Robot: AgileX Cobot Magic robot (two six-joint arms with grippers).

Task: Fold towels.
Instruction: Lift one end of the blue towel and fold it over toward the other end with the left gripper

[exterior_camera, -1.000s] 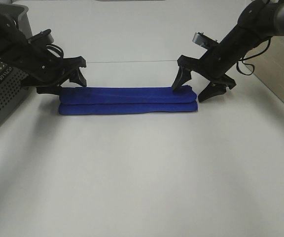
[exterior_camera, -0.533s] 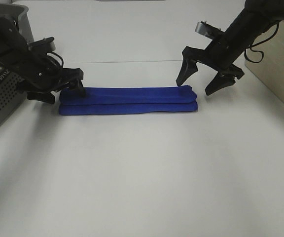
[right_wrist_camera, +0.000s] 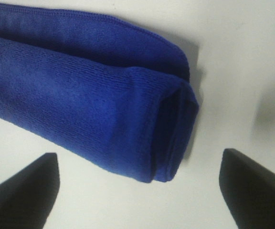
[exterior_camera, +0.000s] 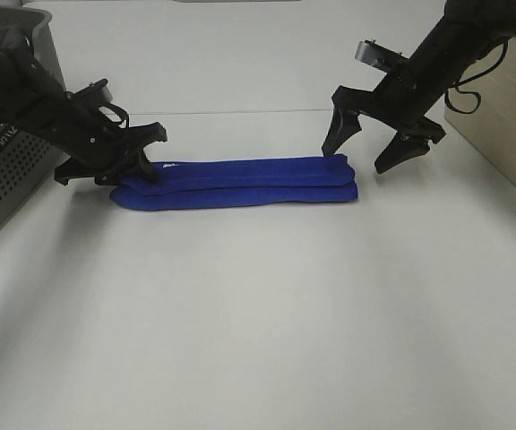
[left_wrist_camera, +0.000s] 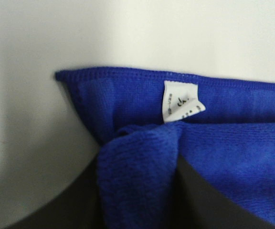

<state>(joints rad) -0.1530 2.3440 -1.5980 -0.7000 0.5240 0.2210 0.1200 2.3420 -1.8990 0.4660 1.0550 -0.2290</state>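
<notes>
The royal-blue towel (exterior_camera: 240,182) lies folded into a long narrow strip across the middle of the white table. My left gripper (exterior_camera: 140,170) is shut on its left end. In the left wrist view a bunched fold of towel (left_wrist_camera: 137,162) sits pinched between the dark fingers (left_wrist_camera: 75,205), with the small white tag (left_wrist_camera: 180,101) showing just beyond. My right gripper (exterior_camera: 359,154) hangs open a little above and behind the towel's right end. In the right wrist view its fingertips (right_wrist_camera: 27,183) straddle the rounded folded end of the towel (right_wrist_camera: 128,109) without touching it.
A grey perforated basket (exterior_camera: 3,170) stands at the left edge, close behind the left arm. A wooden surface (exterior_camera: 509,116) borders the table at the right. Open white tabletop (exterior_camera: 258,313) stretches in front of the towel.
My left gripper has shut on the towel's left end and pinched its top layer, exposing the tag. My right gripper lifted off the right end and stays open.
</notes>
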